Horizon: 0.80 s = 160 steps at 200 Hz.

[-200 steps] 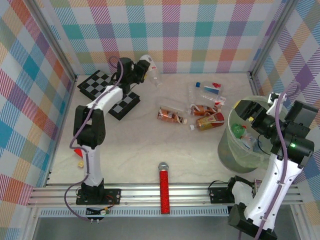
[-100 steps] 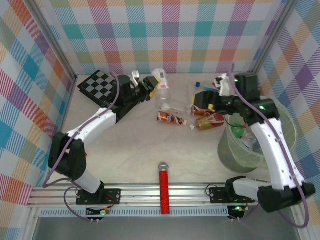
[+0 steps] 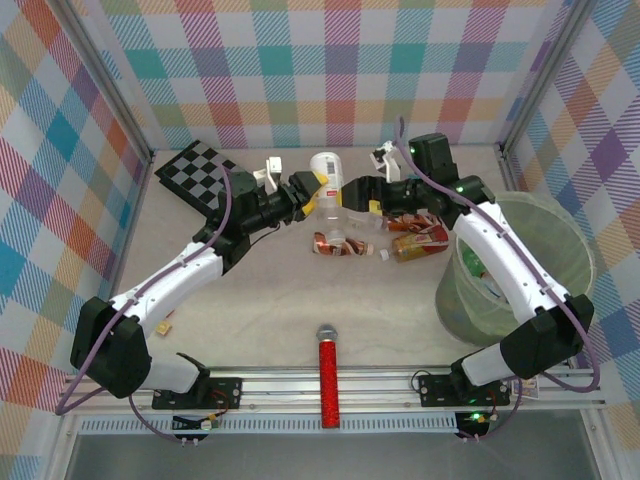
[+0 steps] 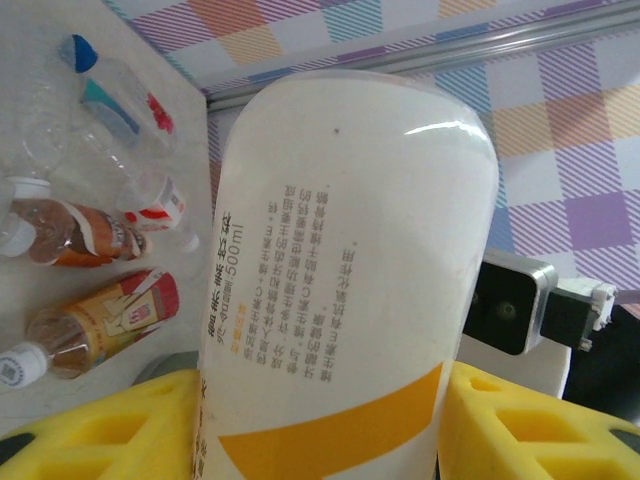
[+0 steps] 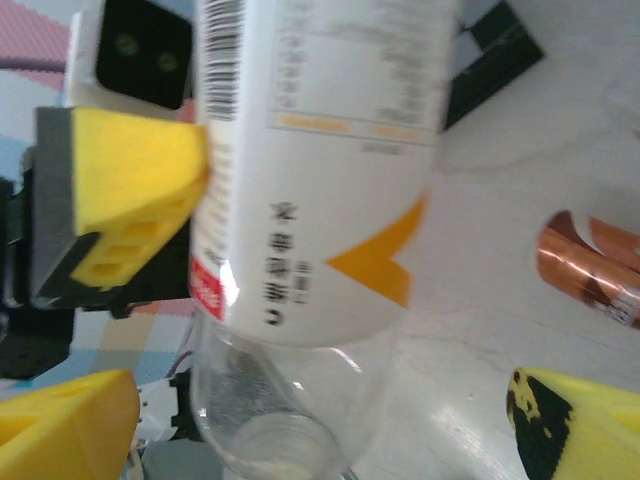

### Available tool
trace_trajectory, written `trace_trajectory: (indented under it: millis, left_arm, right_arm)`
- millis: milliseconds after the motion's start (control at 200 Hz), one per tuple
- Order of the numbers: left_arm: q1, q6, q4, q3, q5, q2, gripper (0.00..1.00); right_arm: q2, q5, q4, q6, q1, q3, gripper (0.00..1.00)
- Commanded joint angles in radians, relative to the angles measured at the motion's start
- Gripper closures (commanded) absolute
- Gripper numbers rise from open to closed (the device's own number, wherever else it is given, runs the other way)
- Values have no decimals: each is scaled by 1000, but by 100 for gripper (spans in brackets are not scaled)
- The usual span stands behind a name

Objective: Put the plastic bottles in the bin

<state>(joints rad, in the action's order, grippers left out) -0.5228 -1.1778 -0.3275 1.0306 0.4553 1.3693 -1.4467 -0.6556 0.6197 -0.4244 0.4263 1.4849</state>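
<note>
My left gripper point(image 3: 303, 196) is clamped on the white-labelled bottle point(image 3: 325, 178), its yellow pads point(image 4: 160, 395) pressed to both sides of the label. It holds the bottle above the far middle of the table point(image 3: 280, 300). My right gripper point(image 3: 366, 193) faces it, jaws wide, straddling the clear end without touching — a handover, I judge. In the top view the bottle's long axis runs far-to-near, across the line between my wrists. The bin point(image 3: 460, 300) stands well apart to the right, nearer my right arm; loose bottles point(image 3: 345, 240) lie beneath.
</note>
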Motion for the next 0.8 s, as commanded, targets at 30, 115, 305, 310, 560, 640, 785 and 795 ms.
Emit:
trace_trajectory:
  millis: [30,115,305,310,560,640,785,795]
  left_arm:
    - [-20,-67,-138,-15,18,18,45]
    - [-23,-91,-178,-18,23,27,45]
    - [-29,-103,-192,-10,25,36,45]
    - [-29,-103,-192,-10,26,37,45]
    - [-34,-105,-198,-14,23,39,42]
    - [-33,-98,-195,-14,21,42,36]
    - [-26,-80,-194,-11,22,49,14]
    - [-25,-78,-194,-12,23,50,13]
  right_arm:
    - [-10,-104,-113,-37,6,-28,9]
    - [-20,-119,-125,-47,7,-31,11]
    - [-49,-132,-116,-40,6,-11,25]
    - [-50,-131,-116,-40,6,-11,25]
    - [-69,-123,-101,-29,6,8,43]
    - [-68,-111,-79,-20,5,28,44]
    - [-41,-71,11,21,-17,79,47]
    - [-37,-68,21,24,-19,82,47]
